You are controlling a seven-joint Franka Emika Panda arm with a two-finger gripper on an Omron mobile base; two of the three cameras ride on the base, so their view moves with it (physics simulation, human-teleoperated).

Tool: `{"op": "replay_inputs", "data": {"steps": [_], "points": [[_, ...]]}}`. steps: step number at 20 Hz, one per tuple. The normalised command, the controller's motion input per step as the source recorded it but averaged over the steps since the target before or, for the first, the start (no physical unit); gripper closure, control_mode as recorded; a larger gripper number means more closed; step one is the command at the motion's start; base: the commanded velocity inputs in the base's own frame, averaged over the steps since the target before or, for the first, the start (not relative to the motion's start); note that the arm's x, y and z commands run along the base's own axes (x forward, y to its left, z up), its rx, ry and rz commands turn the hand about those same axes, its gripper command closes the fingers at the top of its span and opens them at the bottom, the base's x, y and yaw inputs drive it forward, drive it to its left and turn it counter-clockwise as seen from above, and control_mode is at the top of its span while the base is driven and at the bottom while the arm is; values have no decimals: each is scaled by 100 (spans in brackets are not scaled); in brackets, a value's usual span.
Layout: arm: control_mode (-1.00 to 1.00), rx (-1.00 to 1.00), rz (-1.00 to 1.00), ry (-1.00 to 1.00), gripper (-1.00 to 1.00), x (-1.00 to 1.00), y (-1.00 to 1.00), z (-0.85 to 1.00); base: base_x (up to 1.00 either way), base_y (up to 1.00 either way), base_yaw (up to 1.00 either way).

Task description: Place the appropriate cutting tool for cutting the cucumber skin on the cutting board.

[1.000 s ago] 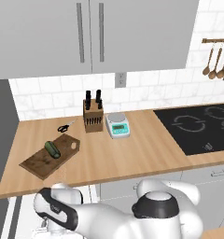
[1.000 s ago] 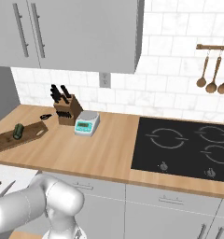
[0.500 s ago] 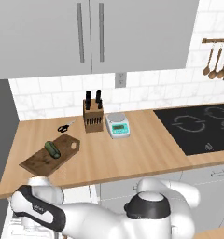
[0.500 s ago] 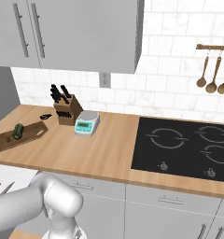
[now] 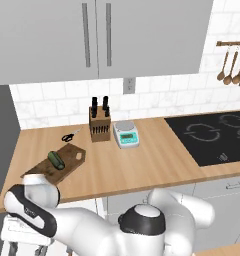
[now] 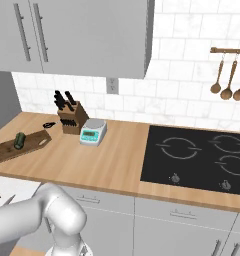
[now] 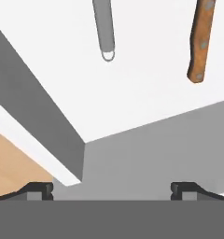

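The fingers (image 7: 112,189) are being held wide apart and empty above a white drawer floor (image 7: 146,93), on which the grey peeler (image 7: 104,28) and the brown-handled knife (image 7: 202,42) are lying apart, while the cucumber (image 5: 56,159) is resting on the cutting board (image 5: 72,161) on the wooden surface (image 5: 157,160).

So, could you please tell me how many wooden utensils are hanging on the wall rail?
3 in the right base view: one at the rail's left, one in the middle, one at the right. A fourth may be cut off at the picture's right edge.
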Motion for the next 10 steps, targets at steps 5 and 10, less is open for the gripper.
{"op": "replay_inputs", "data": {"steps": [5, 10], "points": [[-100, 0, 3, -33, -100, 6, 0, 0, 0, 0, 0], [-100, 0, 4, -5, -100, 32, -11, -1, 0, 0, 0]]}}
